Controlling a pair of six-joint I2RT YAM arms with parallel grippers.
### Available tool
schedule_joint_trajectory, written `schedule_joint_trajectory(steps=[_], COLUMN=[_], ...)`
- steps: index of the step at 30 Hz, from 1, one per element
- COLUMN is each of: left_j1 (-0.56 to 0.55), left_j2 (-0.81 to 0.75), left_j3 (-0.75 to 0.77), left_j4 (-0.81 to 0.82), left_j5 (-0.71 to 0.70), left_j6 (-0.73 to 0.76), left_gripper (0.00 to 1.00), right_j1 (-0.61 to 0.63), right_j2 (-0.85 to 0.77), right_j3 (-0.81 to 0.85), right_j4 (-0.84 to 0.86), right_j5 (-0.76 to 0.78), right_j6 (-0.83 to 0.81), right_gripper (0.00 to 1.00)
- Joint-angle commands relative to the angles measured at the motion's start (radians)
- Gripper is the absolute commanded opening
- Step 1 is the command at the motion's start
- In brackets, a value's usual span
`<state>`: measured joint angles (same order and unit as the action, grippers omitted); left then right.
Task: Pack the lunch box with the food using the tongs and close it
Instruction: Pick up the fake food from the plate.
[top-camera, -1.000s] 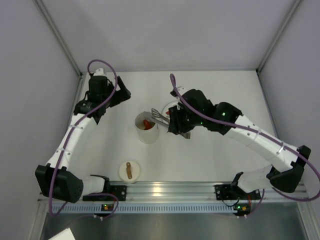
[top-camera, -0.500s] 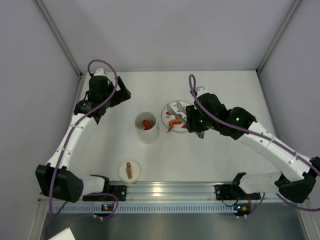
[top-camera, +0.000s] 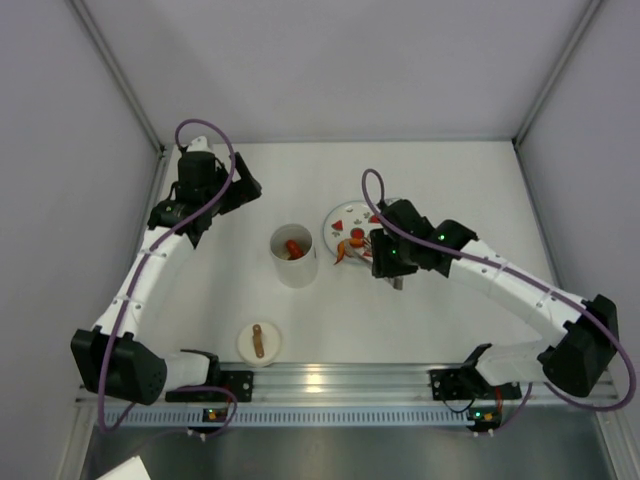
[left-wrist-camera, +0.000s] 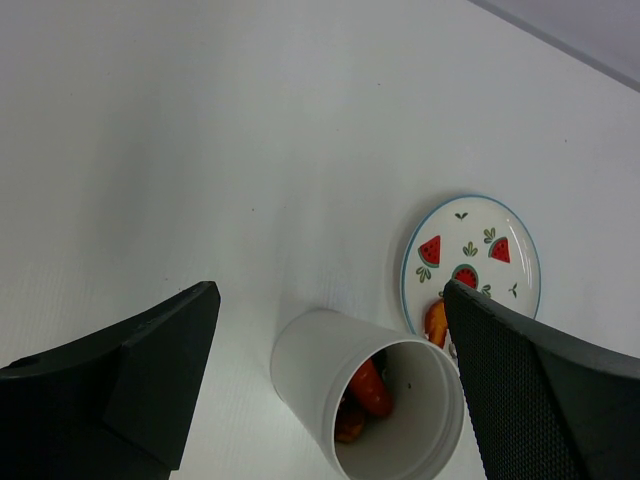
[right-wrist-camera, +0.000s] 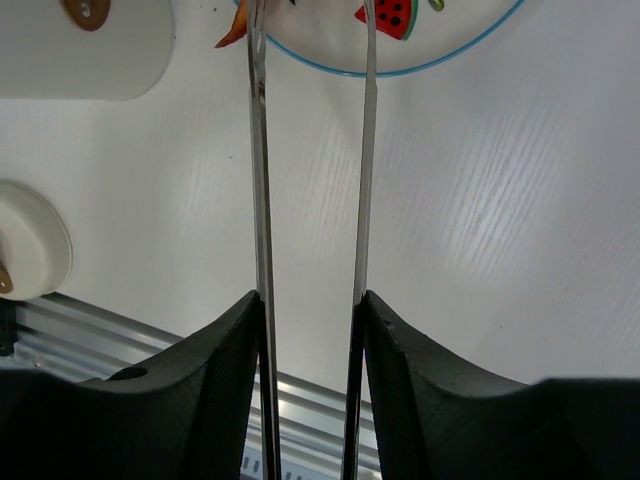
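The lunch box (top-camera: 294, 256) stands open as a white cup with red food (top-camera: 292, 247) inside; the left wrist view shows the same cup (left-wrist-camera: 310, 375) and red piece (left-wrist-camera: 370, 388). Its lid (top-camera: 259, 342) lies near the front rail. An orange food strip (top-camera: 345, 250) rests at the plate's near-left edge. My right gripper (top-camera: 385, 260) is shut on the tongs (right-wrist-camera: 260, 160), whose two slim arms stand apart and reach toward the orange strip (right-wrist-camera: 232, 35); their tips run out of the wrist frame. My left gripper (top-camera: 218, 190) hangs open at the back left.
A white plate (top-camera: 345, 215) with watermelon marks sits right of the lunch box. The aluminium rail (top-camera: 320, 380) runs along the near edge. Grey walls enclose the table on three sides.
My right arm carried the tongs from over the lunch box rightward to the plate, then drew back to its near edge. The left arm stayed still.
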<state>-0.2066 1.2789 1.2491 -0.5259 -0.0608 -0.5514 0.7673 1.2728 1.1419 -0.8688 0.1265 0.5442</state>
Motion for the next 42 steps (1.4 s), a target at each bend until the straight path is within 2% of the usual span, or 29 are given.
schedule_joint_trajectory(steps=[1,8,18,32,33,36,42], left_j1=[-0.004,-0.004,-0.004,-0.004,-0.004,-0.004,-0.004], left_j2=[-0.018,-0.019,-0.021,-0.015,-0.015,-0.018,-0.016], left_j3=[0.016,0.016,0.015,0.012,0.012,0.013,0.013], left_j4=[0.001,0.000,0.000,0.006,0.006,0.001,0.000], left_j5=[-0.010,-0.014,-0.014,-0.005,-0.005,-0.013,-0.014], left_j6=[0.002,0.004,0.001,-0.007,-0.008,-0.002,-0.001], left_gripper=[0.99,0.99,0.99,0.99,0.99,0.99,0.99], right_j1=[-0.020,-0.052,-0.163,-0.163,-0.163,-0.160,-0.161], right_j2=[0.031,0.088,0.165,0.172,0.177,0.191,0.197], right_j3=[0.005,-0.001,0.038,0.070,0.070,0.062,0.067], right_j4=[0.134,0.185,0.220,0.180,0.179,0.183,0.180], right_j5=[-0.048,-0.096,-0.120,-0.171,-0.174,-0.177,-0.163], right_j6=[0.014,0.002,-0.033,-0.073,-0.073,-0.079,-0.082], right_gripper=[0.43,0.43,0.43,0.41,0.40,0.28,0.12])
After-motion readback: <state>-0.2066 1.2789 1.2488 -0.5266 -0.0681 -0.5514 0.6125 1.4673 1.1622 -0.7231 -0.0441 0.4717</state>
